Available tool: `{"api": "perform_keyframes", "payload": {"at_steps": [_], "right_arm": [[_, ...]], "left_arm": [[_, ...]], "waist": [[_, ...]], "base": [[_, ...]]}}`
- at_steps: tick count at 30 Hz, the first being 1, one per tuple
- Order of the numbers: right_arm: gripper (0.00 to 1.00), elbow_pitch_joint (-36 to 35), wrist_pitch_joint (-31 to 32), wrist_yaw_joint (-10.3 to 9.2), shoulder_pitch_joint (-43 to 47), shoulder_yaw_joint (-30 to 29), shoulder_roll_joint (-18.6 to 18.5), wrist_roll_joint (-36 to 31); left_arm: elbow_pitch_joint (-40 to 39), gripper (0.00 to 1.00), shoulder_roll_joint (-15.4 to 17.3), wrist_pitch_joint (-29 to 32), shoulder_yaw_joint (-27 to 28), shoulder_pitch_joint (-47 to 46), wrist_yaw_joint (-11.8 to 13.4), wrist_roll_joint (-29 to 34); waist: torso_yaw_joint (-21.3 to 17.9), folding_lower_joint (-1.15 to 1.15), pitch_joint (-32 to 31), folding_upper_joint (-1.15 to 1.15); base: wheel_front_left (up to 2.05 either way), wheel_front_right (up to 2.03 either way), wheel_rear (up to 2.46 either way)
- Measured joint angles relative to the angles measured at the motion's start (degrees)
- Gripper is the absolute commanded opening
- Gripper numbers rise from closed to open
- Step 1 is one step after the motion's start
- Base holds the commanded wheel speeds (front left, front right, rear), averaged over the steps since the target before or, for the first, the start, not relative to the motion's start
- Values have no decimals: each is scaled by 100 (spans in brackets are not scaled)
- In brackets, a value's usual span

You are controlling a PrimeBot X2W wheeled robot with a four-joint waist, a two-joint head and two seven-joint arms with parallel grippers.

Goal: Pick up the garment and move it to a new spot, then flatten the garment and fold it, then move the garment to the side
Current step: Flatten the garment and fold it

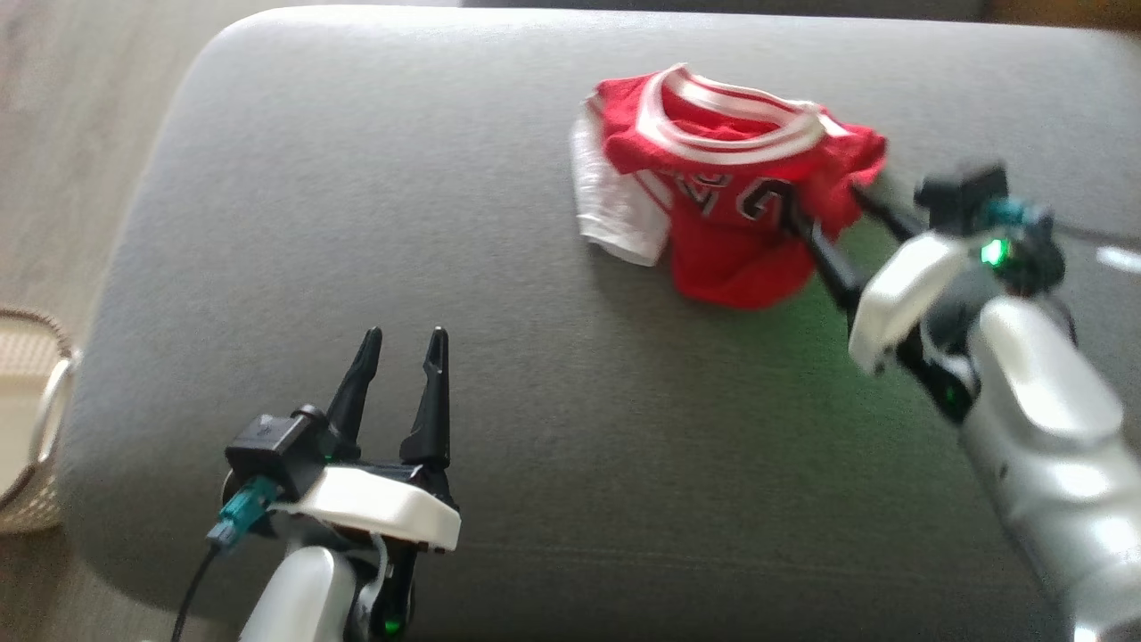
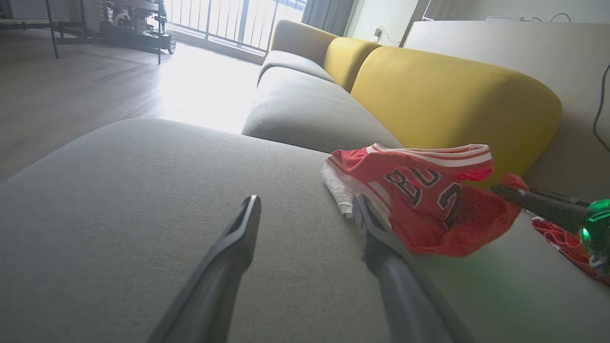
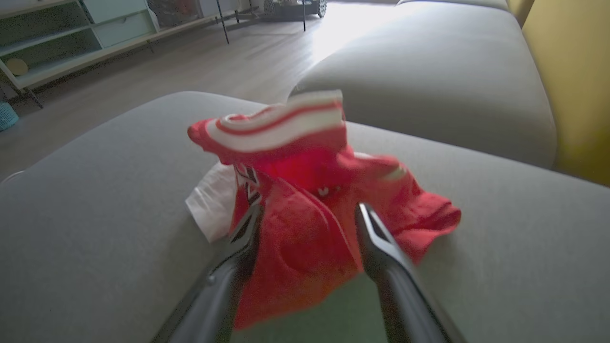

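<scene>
Red jersey [image 1: 740,223] with white trim, black "BU" and "2" readable, lies crumpled on the grey sofa cushion [image 1: 446,223]. The right pincer [image 3: 310,212] stands released, fingers flanking its near edge; the left pincer [image 1: 406,343], also released, is well apart.

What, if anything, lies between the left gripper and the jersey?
Nothing visible: bare grey cushion runs from the open left gripper to the crumpled red jersey. The right gripper sits at the jersey's right edge, outside that path.
</scene>
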Motion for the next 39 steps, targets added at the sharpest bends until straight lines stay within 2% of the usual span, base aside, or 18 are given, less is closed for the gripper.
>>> {"api": "perform_keyframes", "payload": {"at_steps": [6, 11, 17, 22, 27, 31, 39], "right_arm": [[100, -530, 21, 0, 950, -654, 96, -73], [100, -1283, 14, 0, 1653, -1366, 355, -344], [100, -2073, 14, 0, 2874, -2293, 816, -792], [100, -2457, -35, 0, 3472, -2616, 1092, -921], [100, -2691, -35, 0, 3538, -2699, 1125, -902], [100, -2702, 31, 0, 3485, -2655, 1128, -264], [100, -1649, 258, 0, 2524, -3039, 1144, 541]], "left_arm": [[3, 100, -1, 0, 13, -1, -49, 107], [11, 100, -2, 0, 31, -8, -56, 147], [11, 100, -2, 0, 88, 14, -57, 148], [41, 100, -1, 0, 164, 212, -107, 190], [73, 100, -1, 0, 164, 217, -125, 197], [73, 100, 0, 0, 137, 196, -149, 196], [77, 100, 0, 1, -12, 107, -147, 196]], "waist": [[-453, 0, -43, 0], [-737, 0, -84, 0], [-878, 0, -199, 0], [-928, 0, -250, 0], [-901, 0, -269, 0], [-828, 0, -218, 0], [-534, 0, 31, 0]], "base": [[0, 0, 0], [0, 0, 0], [0, 0, 0], [0, 0, 0], [0, 0, 0], [0, 0, 0], [0, 0, 0]]}}
